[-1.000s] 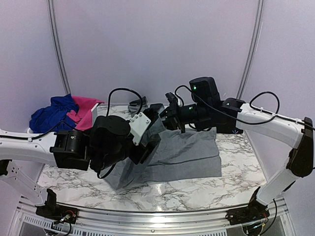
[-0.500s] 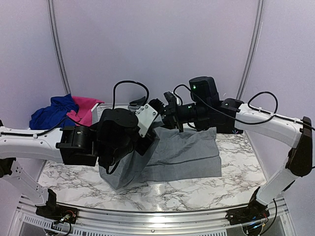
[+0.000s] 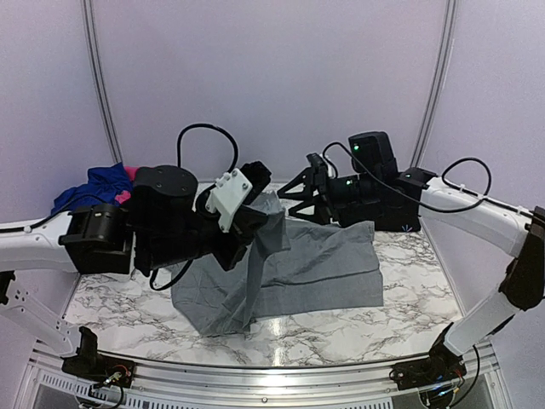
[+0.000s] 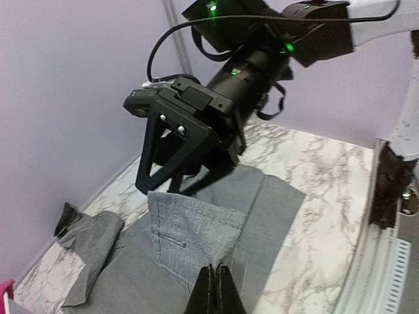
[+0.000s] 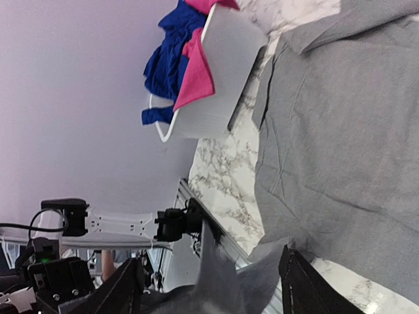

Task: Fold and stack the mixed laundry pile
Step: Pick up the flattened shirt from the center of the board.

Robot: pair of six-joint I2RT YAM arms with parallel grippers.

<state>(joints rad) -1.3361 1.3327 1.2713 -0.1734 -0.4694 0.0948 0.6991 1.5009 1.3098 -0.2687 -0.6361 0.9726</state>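
The grey collared shirt lies spread on the marble table. One of its edges is pulled up into a peak, and my left gripper is shut on that raised fold, fingers pressed together. My right gripper hovers just right of the peak, open. In the right wrist view the lifted grey cloth stands between its spread fingers, unclamped. The rest of the mixed laundry pile, royal blue and hot-pink pieces, sits at the back left.
A white plastic basket holds the blue and pink pieces beside the shirt's collar end. A grey sleeve trails toward the back wall. The metal rail runs along the near table edge.
My left gripper shut on the shirt's edge and raised it up and to the left. My right gripper let go, opened and drew back to the right.
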